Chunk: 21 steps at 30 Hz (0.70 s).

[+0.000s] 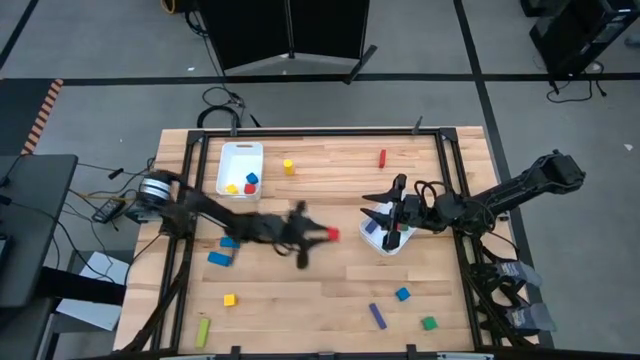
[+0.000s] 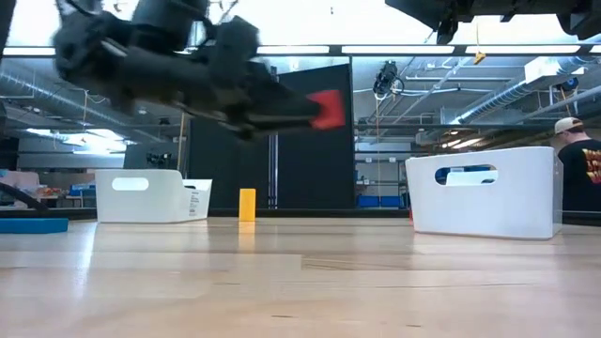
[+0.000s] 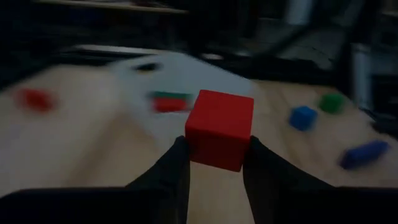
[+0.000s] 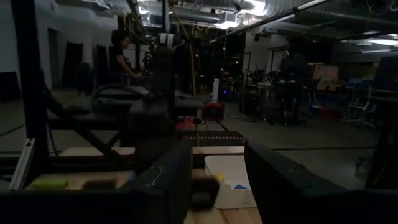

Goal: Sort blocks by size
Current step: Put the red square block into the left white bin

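Red cube block [image 3: 219,129] held up off the wooden worktop [image 1: 330,290] by the left gripper [image 3: 216,155].

Both dark fingers [image 3: 173,168] press on two flat sides of the small red cube, which fills the middle of the left wrist view and sits at the centre of the high view. It looks hard, smooth and light, so I think a gentle squeeze on flat sides is enough, but it could slip if pinched by a corner. At the centre right of the high view, the right gripper [image 1: 385,212] hangs partly open with nothing in it, over a white plastic bin [image 1: 387,243]. Another white bin [image 1: 240,155] at the upper left has small blocks inside. More coloured blocks lie about, like a yellow cube [image 1: 229,299] and a purple bar [image 1: 377,315] near the bottom.
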Tool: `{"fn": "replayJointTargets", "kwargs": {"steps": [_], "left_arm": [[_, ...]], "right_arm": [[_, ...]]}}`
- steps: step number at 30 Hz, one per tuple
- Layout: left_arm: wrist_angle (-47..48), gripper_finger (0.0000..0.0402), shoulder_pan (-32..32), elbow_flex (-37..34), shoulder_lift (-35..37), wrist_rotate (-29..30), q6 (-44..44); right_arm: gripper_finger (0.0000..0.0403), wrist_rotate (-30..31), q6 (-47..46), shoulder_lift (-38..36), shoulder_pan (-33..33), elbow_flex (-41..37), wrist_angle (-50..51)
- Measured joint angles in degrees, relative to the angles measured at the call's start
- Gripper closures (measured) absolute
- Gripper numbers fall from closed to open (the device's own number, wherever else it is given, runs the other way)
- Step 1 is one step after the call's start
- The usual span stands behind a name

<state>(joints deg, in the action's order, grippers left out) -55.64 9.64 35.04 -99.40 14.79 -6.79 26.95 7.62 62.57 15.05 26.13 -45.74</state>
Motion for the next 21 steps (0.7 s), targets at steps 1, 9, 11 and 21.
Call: {"fn": "replayJointTargets", "kwargs": {"steps": [1,9,11,21], "left_arm": [[0.2,0.0283,-0.7,-2.7,3.4,1.9,-0.9],[11.7,0.0283,-8.8,-16.7,31.0,14.8,-3.9],[18.3,0.0283,-12.1,-17.1,37.0,15.7,-3.9],[54.4,0.0283,-26.5,-12.3,56.4,15.5,-10.2]], "right_arm": [[0.0244,0.0,-0.1,0.0,-0.3,0.0,-0.1],[0.0244,0.1,0.4,0.0,-5.5,0.0,-0.1],[0.0244,0.2,1.8,0.0,-8.1,0.0,-0.2],[0.0244,0.6,-2.1,0.1,-23.6,0.0,-4.4]]}}
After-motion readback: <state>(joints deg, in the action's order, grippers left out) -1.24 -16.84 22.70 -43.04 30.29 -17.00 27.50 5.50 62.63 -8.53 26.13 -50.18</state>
